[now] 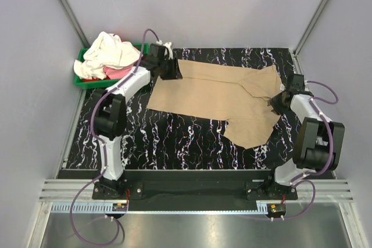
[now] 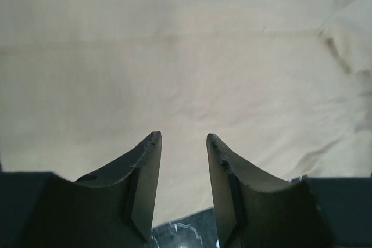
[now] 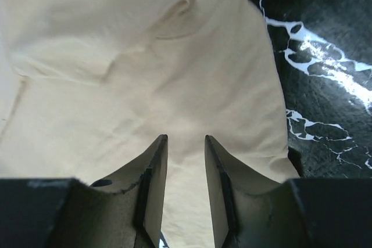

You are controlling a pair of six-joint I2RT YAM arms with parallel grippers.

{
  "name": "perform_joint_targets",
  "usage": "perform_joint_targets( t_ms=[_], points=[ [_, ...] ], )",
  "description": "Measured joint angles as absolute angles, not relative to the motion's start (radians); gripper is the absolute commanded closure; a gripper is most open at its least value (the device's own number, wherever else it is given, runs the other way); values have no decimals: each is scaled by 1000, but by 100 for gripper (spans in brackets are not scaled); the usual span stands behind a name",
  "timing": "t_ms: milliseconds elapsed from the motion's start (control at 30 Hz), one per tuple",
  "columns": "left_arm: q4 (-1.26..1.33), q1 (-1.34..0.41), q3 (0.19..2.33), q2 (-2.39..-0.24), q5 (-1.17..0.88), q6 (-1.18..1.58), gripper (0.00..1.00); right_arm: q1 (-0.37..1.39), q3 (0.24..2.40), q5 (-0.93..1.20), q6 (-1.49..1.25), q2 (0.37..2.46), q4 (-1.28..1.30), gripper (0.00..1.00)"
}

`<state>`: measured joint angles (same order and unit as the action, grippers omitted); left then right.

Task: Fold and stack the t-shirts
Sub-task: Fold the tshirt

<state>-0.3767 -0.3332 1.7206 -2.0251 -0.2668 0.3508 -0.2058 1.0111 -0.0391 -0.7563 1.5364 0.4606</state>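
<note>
A tan-khaki t-shirt (image 1: 215,94) lies spread on the black marbled table (image 1: 174,137), one sleeve hanging toward the near right. My left gripper (image 1: 174,71) hovers at the shirt's far-left edge. In the left wrist view it (image 2: 183,137) is open, with flat tan fabric (image 2: 186,56) and a bit of black marbled table seen past the gap. My right gripper (image 1: 276,101) sits at the shirt's right end. The right wrist view shows it (image 3: 186,137) open just above wrinkled tan cloth (image 3: 145,56), gripping nothing. A cream-white t-shirt (image 1: 110,50) lies bunched over a pink-red one (image 1: 116,72) at the far left.
A small green bin (image 1: 81,79) at the far left corner holds the two bunched shirts. Grey walls close in the table on the left, right and back. Bare marbled surface (image 3: 325,85) lies to the right of the shirt's edge.
</note>
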Motion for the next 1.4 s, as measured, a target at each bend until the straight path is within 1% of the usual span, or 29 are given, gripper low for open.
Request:
perform_joint_targets(
  t_ms=[167, 267, 367, 467, 633, 900, 967, 1000, 1100, 1167, 1233, 1300, 1333, 1367, 1400],
  points=[
    [-408, -345, 1548, -2033, -243, 384, 59, -206, 997, -6, -711, 1644, 467, 63],
    [-416, -345, 1480, -2033, -218, 421, 60, -212, 997, -9, -670, 1708, 493, 64],
    [-406, -351, 1396, -2032, -178, 469, 60, -239, 1010, -12, -631, 1720, 508, 65],
    [-372, -372, 1304, -1966, -133, 520, 60, -264, 1010, -18, -604, 1720, 517, 64],
    [-287, -438, 1092, -1822, -73, 609, 60, -308, 1001, -14, -582, 1707, 528, 64],
    [-278, -515, 854, -1608, -30, 719, 59, -390, 901, -67, -572, 1586, 628, 62],
    [-294, -536, 809, -1554, -26, 744, 57, -395, 896, -76, -571, 1556, 662, 61],
    [-309, -549, 793, -1521, -28, 756, 54, -395, 898, -79, -569, 1538, 679, 60],
    [-350, -569, 805, -1457, -37, 767, 52, -395, 945, -67, -553, 1488, 733, 55],
    [-398, -569, 892, -1450, -40, 749, 51, -395, 1012, -32, -542, 1461, 736, 52],
    [-435, -564, 1022, -1481, -36, 720, 51, -395, 1098, 18, -530, 1463, 711, 48],
    [-434, -553, 1200, -1546, -31, 680, 51, -395, 1182, 59, -519, 1491, 678, 46],
    [-429, -544, 1288, -1588, -33, 662, 51, -395, 1241, 81, -508, 1529, 657, 43],
    [-389, -525, 1403, -1652, -38, 638, 51, -395, 1314, 109, -492, 1589, 610, 43],
    [-397, -509, 1453, -1688, -49, 625, 51, -395, 1359, 136, -477, 1639, 601, 43]
  ],
)
